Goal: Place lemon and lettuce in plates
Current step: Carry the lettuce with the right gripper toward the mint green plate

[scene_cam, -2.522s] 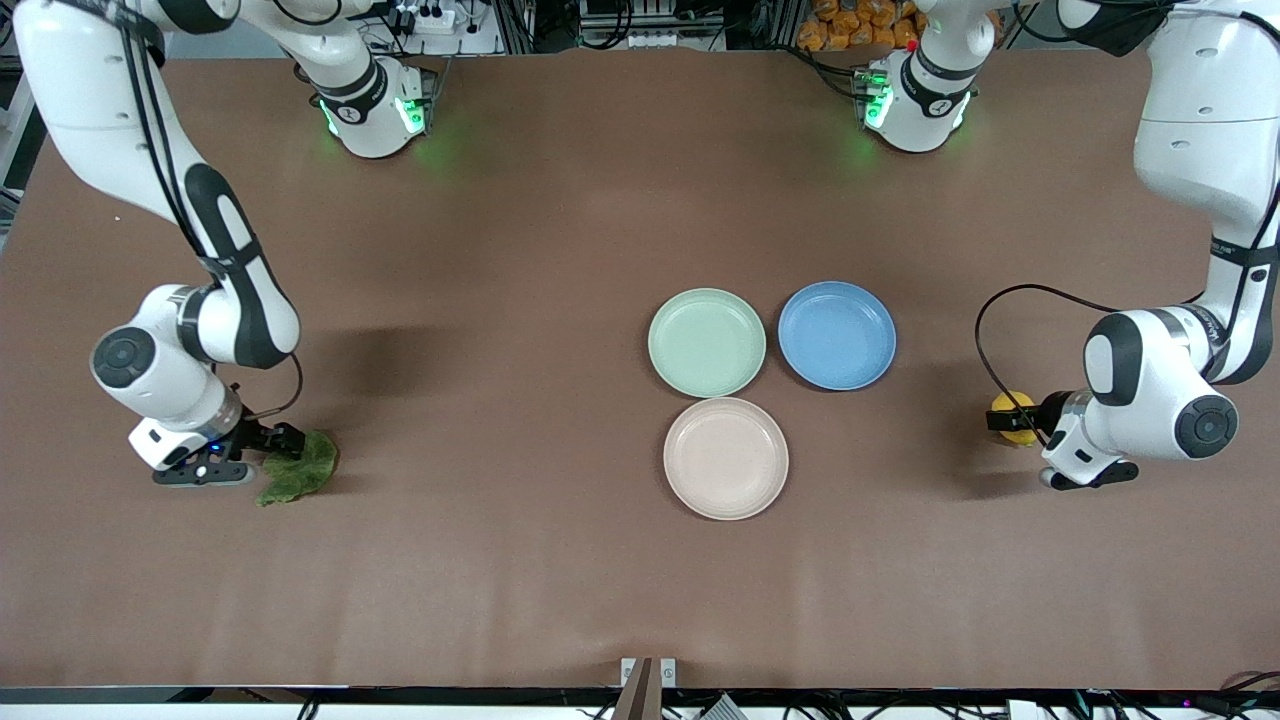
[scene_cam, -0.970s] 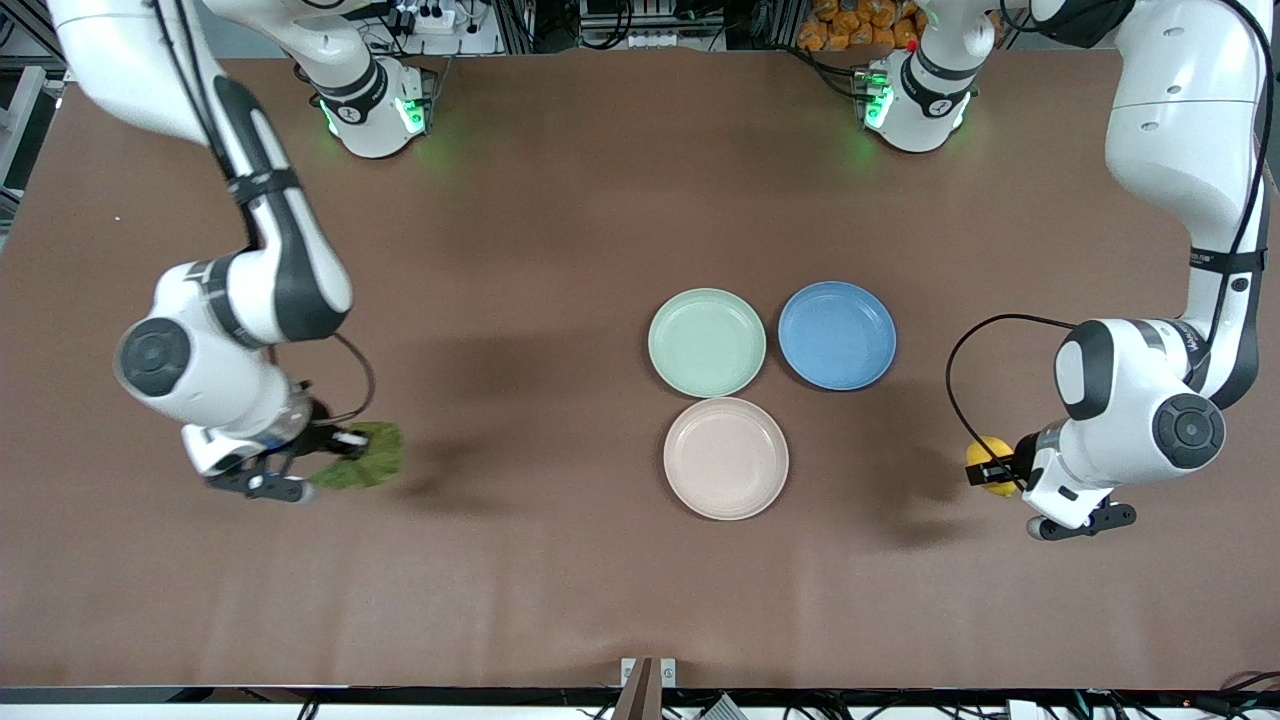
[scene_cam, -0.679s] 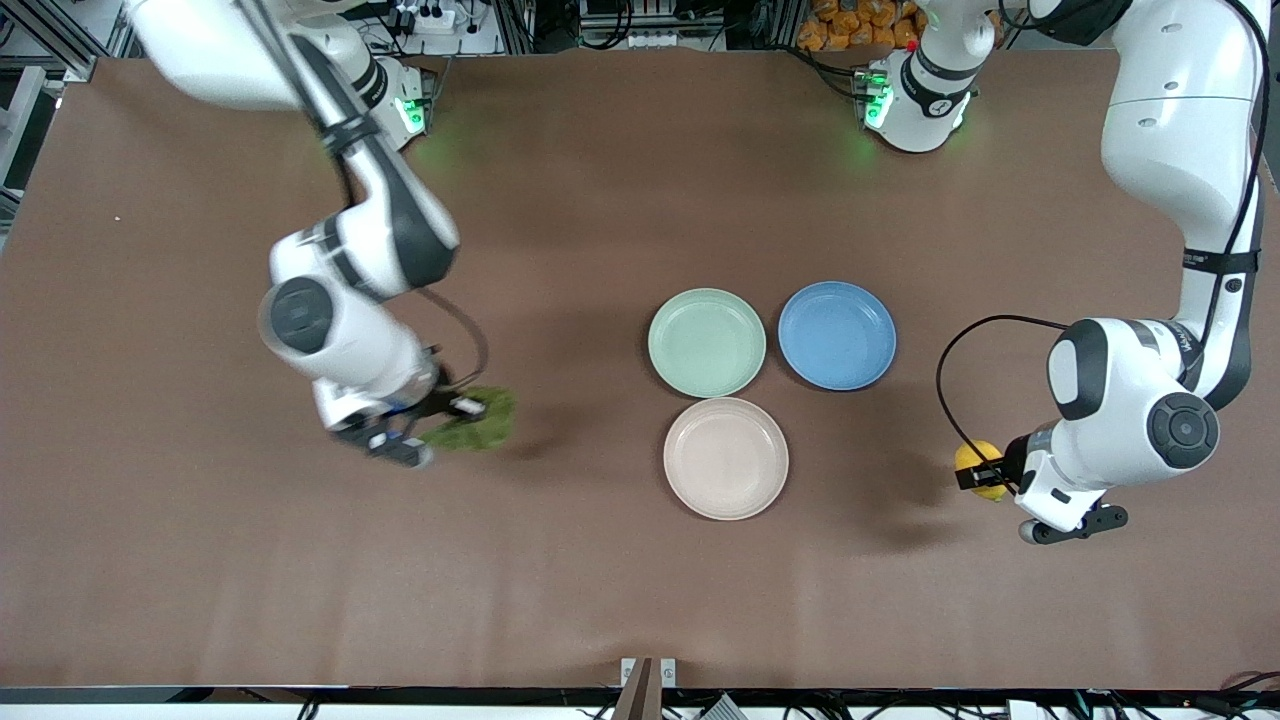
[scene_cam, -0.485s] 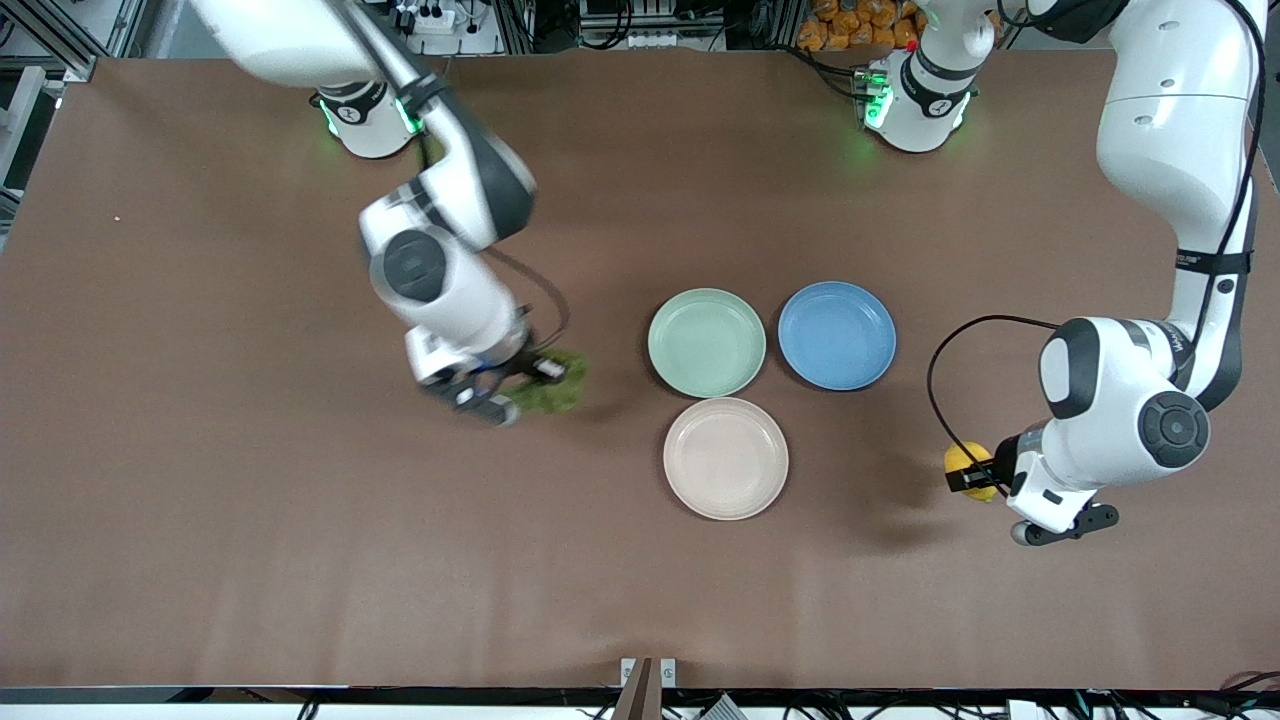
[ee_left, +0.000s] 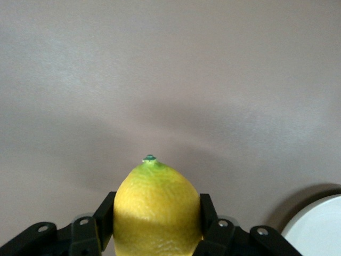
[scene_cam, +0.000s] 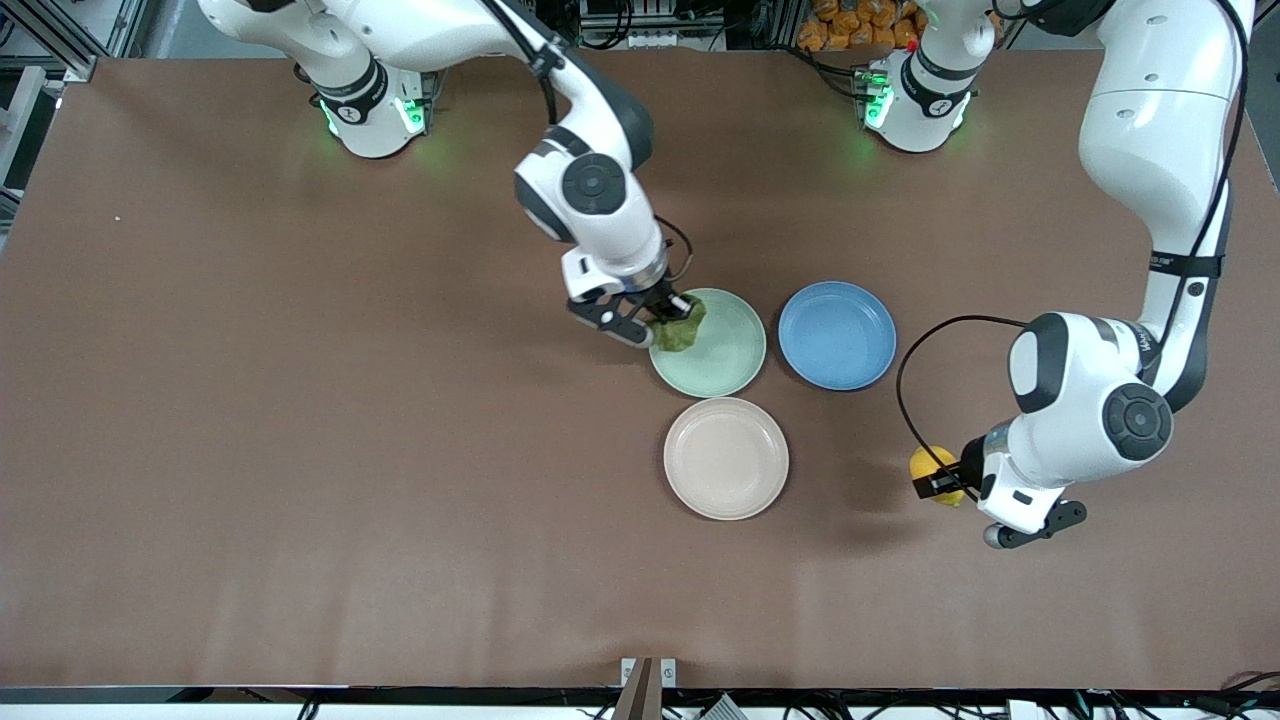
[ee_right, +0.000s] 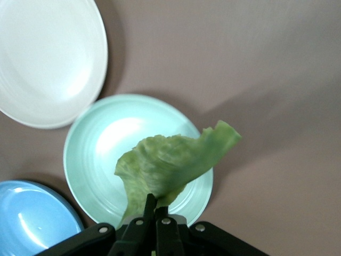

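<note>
My right gripper (scene_cam: pixel 655 318) is shut on the crinkled green lettuce leaf (scene_cam: pixel 680 328) and holds it over the edge of the mint green plate (scene_cam: pixel 722 358). In the right wrist view the lettuce (ee_right: pixel 170 162) hangs from the shut gripper (ee_right: pixel 154 207) above the mint plate (ee_right: pixel 96 160). My left gripper (scene_cam: pixel 945 482) is shut on the yellow lemon (scene_cam: pixel 928 467), in the air over bare table toward the left arm's end. In the left wrist view the lemon (ee_left: pixel 154 205) fills the gripper (ee_left: pixel 154 224). The beige plate (scene_cam: pixel 726 458) is empty.
A blue plate (scene_cam: pixel 837 335) lies beside the mint plate, toward the left arm's end; it also shows in the right wrist view (ee_right: pixel 32 218). The beige plate's rim (ee_left: pixel 314 229) shows in the left wrist view. The brown table (scene_cam: pixel 300 450) is bare elsewhere.
My right gripper has carried the lettuce from the right arm's end of the table over to the mint plate. My left gripper has lifted the lemon and moved it toward the beige plate.
</note>
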`<state>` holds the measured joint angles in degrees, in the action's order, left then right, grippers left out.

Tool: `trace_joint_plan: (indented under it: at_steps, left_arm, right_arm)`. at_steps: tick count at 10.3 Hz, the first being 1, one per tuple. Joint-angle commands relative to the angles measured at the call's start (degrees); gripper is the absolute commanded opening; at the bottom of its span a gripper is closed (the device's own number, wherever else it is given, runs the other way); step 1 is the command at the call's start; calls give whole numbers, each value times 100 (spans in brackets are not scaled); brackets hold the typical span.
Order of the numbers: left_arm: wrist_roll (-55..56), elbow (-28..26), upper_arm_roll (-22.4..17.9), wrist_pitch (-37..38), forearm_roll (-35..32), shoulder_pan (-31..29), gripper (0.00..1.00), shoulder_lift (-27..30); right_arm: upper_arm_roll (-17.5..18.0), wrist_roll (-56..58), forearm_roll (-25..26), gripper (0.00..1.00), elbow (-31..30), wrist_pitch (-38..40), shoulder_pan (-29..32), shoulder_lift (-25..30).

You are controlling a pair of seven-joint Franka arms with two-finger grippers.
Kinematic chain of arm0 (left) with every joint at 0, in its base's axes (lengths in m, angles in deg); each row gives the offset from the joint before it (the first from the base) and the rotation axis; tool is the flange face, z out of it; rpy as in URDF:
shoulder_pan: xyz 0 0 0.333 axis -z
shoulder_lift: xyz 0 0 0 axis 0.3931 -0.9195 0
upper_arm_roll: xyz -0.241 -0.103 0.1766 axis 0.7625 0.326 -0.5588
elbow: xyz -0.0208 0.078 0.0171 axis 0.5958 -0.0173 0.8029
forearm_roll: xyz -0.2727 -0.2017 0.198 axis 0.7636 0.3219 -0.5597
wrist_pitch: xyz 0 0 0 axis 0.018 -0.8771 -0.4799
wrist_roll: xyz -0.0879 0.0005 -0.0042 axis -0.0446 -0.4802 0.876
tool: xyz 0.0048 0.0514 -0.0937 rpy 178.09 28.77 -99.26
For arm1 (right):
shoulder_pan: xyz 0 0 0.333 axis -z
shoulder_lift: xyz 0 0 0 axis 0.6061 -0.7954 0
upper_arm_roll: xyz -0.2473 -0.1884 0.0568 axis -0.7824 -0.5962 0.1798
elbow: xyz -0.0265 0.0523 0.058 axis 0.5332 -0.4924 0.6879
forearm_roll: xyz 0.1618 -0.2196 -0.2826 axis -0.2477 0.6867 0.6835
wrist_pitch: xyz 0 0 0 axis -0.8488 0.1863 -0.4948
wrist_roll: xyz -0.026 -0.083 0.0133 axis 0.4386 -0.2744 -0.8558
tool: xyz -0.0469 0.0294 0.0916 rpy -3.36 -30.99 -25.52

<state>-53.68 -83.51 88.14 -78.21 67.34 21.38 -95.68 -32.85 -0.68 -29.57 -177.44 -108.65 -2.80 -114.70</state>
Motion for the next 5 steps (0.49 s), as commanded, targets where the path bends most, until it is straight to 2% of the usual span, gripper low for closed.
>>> trace_joint_plan:
  at_steps: [1,2,3,4,5]
  left_arm:
    - [349,9,-14,-146,124,194,0,37]
    - [499,9,-14,-216,124,299,0,37]
    - [665,9,-14,-269,124,396,0,37]
    - [824,9,-14,-382,124,501,0,37]
    - [1060,9,-14,-497,124,659,0,11]
  right_arm:
    - [-71,-641,310,0,127,-244,-338,-325]
    - [-63,-730,337,0,127,-245,-383,-378]
    - [-63,-748,328,29,127,-228,-375,-370]
    - [-63,-749,302,52,144,-236,-375,-370]
    - [-63,-792,311,81,205,-236,-358,-370]
